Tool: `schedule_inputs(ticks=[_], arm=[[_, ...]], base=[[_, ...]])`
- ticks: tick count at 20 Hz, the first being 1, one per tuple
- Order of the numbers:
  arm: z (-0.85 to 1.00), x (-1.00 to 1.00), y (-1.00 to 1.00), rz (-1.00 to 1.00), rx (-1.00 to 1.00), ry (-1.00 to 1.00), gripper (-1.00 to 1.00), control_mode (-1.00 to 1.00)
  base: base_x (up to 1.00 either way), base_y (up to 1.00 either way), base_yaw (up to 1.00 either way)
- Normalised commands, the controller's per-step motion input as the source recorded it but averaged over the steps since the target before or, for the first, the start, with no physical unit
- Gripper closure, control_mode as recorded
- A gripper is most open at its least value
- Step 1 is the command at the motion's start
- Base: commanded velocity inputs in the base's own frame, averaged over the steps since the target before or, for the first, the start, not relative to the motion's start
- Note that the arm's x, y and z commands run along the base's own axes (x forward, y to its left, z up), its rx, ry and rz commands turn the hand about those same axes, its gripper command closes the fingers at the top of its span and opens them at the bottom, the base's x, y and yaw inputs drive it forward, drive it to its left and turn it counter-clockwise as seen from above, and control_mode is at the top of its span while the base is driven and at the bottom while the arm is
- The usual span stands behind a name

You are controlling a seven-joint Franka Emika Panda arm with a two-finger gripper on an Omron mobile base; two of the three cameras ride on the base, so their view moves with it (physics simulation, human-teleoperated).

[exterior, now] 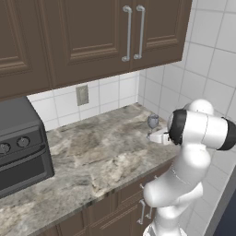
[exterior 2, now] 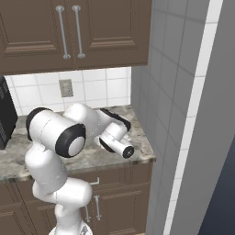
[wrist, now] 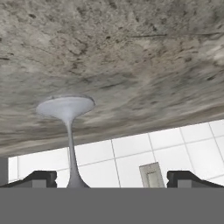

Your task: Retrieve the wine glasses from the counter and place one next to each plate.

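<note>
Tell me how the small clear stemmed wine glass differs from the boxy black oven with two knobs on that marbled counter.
The wine glass is clear and slender, on a thin stem; the black oven is opaque, boxy and far bulkier. On the marbled counter, the glass stands at the right end by the white tiled side wall; the oven sits at the left end. Both stand upright on that counter.

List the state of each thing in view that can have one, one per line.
Wine glass: upright on the counter, its stem between the open fingertips, not gripped.
Gripper: open, level with the glass stem.
Upper cabinet doors: closed.
Lower cabinet doors: closed.
Toaster oven: door shut.
</note>
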Motion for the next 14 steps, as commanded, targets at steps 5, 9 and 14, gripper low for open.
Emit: schedule_inputs(ticks=[5, 9, 14], arm=[[-0.12, 0.25, 0.00, 0.00, 0.00, 0.00, -1.00, -1.00], [-0.20, 0.20, 0.00, 0.00, 0.01, 0.00, -1.00, -1.00], [-0.18, 0.25, 0.00, 0.00, 0.00, 0.00, -1.00, -1.00]], base=[[0.00, 0.00, 0.00], [0.00, 0.00, 0.00], [0.00, 0.00, 0.00]])
